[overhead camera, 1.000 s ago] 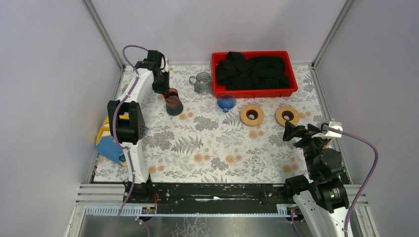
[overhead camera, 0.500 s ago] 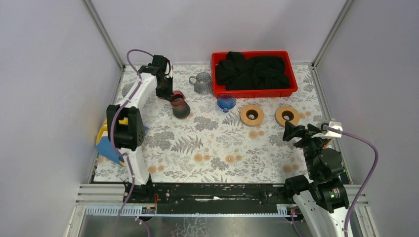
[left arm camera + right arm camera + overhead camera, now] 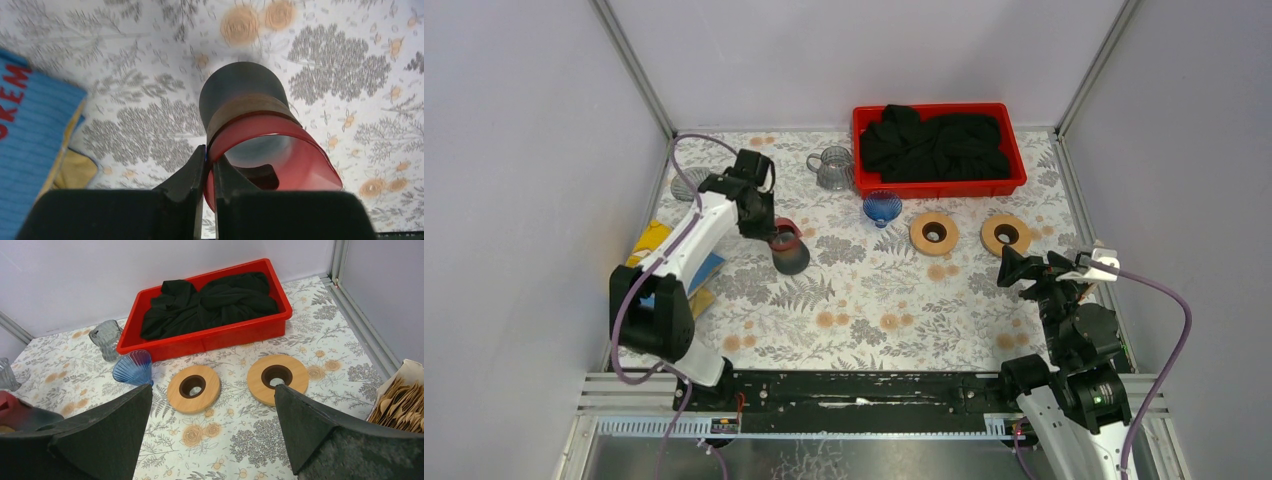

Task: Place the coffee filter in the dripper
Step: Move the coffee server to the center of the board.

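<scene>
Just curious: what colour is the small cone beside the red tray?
The cone is blue, clearest in the right wrist view.

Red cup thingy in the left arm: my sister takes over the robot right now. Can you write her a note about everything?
The left end effector is shut on the rim of the red dripper, which it holds tilted.
The right end effector is open and holds nothing.
The coffee filters sit stacked in their box at the right edge, by the right arm.
A blue dripper sits in front of the red bin.
Done: red dripper gripped. Left: pick one filter and seat it in the dripper; none is in it yet.
</scene>
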Controlling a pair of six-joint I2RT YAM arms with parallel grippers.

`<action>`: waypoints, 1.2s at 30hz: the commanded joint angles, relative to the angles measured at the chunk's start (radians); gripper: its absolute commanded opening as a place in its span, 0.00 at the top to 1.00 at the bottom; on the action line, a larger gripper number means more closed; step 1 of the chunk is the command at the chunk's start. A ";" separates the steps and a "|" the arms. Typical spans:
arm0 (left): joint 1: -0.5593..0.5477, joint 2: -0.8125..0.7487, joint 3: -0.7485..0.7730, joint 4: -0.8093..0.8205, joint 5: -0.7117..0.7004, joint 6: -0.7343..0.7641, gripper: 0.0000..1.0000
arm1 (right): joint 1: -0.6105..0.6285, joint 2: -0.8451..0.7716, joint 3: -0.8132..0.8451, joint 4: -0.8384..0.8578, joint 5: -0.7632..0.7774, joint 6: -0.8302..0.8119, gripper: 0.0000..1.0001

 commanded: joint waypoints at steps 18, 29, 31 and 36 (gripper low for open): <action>-0.271 -0.260 -0.294 0.153 -0.186 -0.312 0.95 | 0.017 -0.026 0.003 0.045 0.014 -0.004 0.01; -0.342 -0.211 -0.293 0.152 -0.227 -0.352 0.90 | 0.017 -0.024 0.002 0.046 0.014 -0.006 0.01; -0.350 -0.202 -0.289 0.152 -0.227 -0.356 0.89 | 0.017 -0.024 0.002 0.046 0.013 -0.007 0.01; -0.361 -0.192 -0.265 0.152 -0.215 -0.356 0.85 | 0.016 -0.022 0.005 0.042 0.011 -0.006 0.01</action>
